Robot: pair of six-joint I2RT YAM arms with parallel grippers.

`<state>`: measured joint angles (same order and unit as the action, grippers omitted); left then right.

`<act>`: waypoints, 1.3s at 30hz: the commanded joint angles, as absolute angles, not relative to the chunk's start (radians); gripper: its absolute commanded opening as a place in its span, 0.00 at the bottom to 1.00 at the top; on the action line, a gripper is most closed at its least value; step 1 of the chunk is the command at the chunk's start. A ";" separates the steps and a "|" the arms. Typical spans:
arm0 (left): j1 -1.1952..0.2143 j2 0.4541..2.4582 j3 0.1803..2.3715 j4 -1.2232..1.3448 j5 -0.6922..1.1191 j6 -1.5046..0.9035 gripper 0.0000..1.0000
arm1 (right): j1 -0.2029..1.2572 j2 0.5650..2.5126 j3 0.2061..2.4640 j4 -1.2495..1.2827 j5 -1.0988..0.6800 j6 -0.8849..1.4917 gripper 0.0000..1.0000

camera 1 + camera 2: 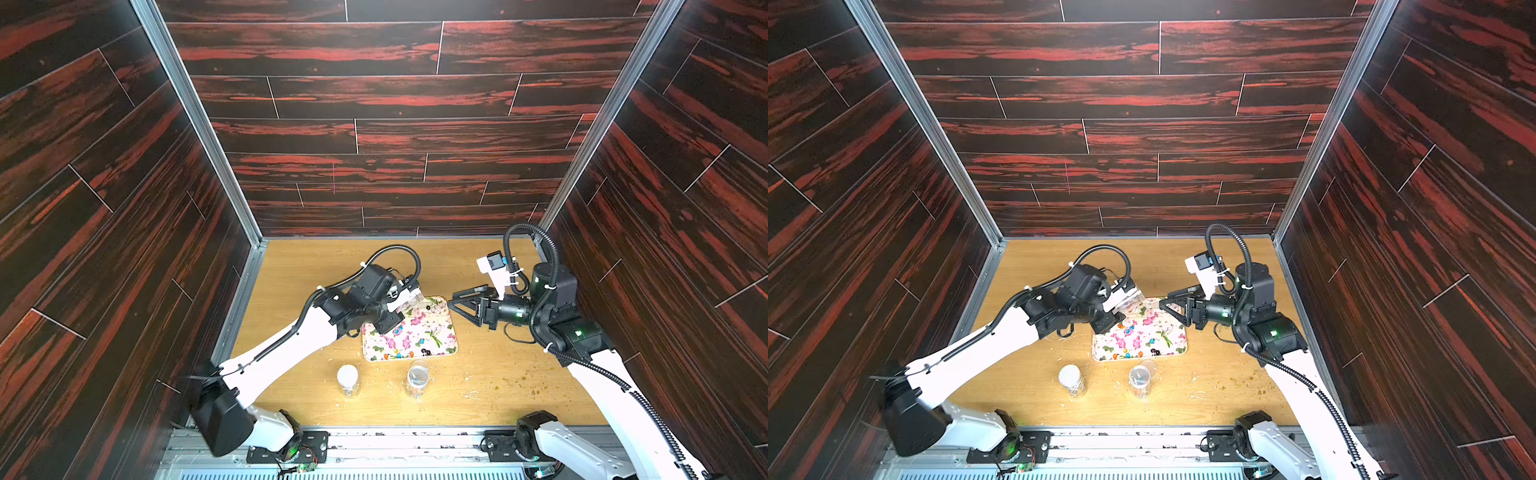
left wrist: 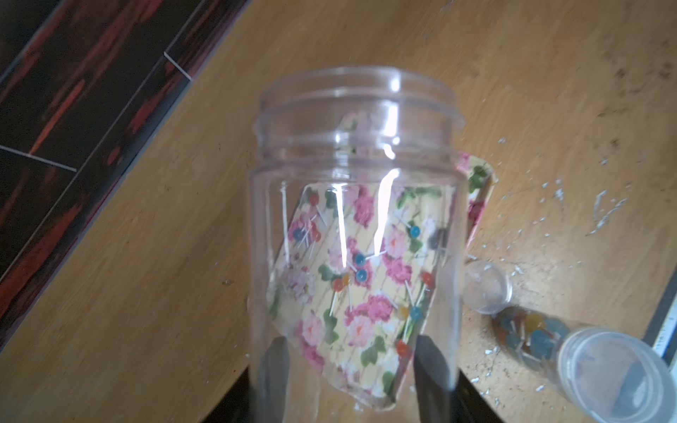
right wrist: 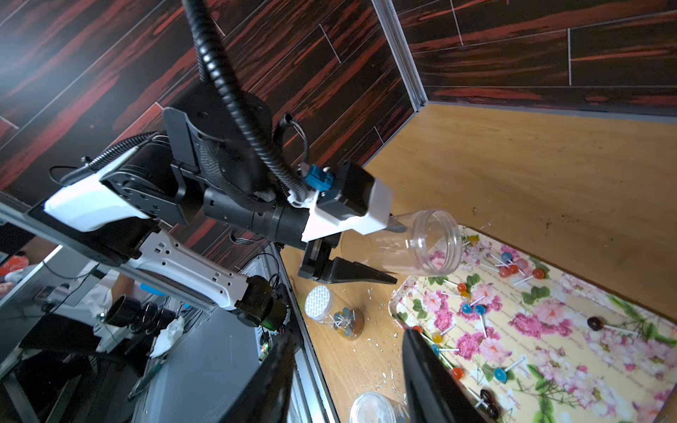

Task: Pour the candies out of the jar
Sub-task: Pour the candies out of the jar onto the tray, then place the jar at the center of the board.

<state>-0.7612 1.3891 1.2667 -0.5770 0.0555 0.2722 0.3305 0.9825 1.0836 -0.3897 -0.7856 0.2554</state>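
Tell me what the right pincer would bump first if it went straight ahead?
Probably the clear jar that the left pincer holds, just ahead of the right pincer; depth is unclear.

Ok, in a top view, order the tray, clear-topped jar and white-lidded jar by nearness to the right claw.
1. Tray: right beside the right claw.
2. Clear-topped jar: just past the tray's near edge.
3. White-lidded jar: same row, farther left.

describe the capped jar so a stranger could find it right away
Find the flowered tray mid-table. Two small clear jars stand on the table before it, on the robot's side. The capped jar is the one to the robot's left, with a white lid; the open jar beside it has none.
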 commanded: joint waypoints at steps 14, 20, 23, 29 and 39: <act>-0.762 1.304 1.219 -0.382 0.391 0.245 0.52 | 0.331 1.207 1.304 -0.625 -1.017 0.059 0.44; -0.762 1.326 1.238 -0.390 0.452 0.255 0.52 | 0.348 1.223 1.303 -0.679 -0.961 0.019 0.43; -0.762 1.340 1.259 -0.430 0.480 0.274 0.53 | 0.354 1.236 1.313 -0.688 -0.961 0.014 0.41; -0.762 1.347 1.269 -0.437 0.488 0.281 0.53 | 0.414 1.278 1.356 -0.755 -0.910 -0.027 0.35; -0.762 1.337 1.262 -0.441 0.468 0.291 0.55 | 0.435 1.279 1.350 -0.773 -0.920 -0.041 0.14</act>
